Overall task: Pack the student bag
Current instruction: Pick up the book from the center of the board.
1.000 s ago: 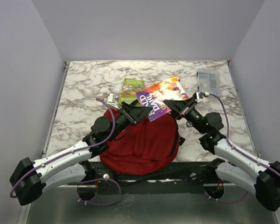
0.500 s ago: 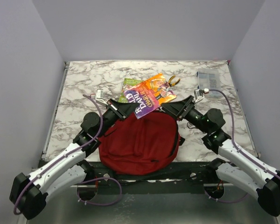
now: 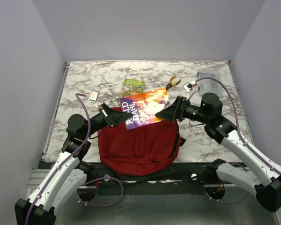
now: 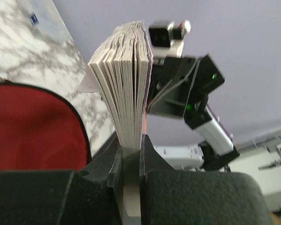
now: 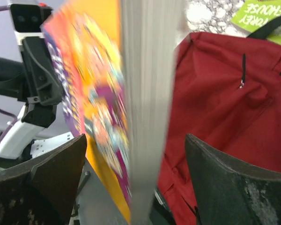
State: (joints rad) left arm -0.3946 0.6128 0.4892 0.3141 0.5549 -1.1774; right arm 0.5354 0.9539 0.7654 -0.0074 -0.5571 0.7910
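Nothing looks packed yet: left gripper (image 3: 118,116) clamps the orange book (image 3: 145,108) above the student bag (image 3: 140,145), right gripper (image 3: 162,115) spread wide.

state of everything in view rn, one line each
bag, lying flat on the table, no opening shows
dahl book, closed, held up over the bag's far end
green book, closed, flat on the table
pliers, on the table, handles spread
left jaws, shut on the dahl book
right jaws, open around the dahl book
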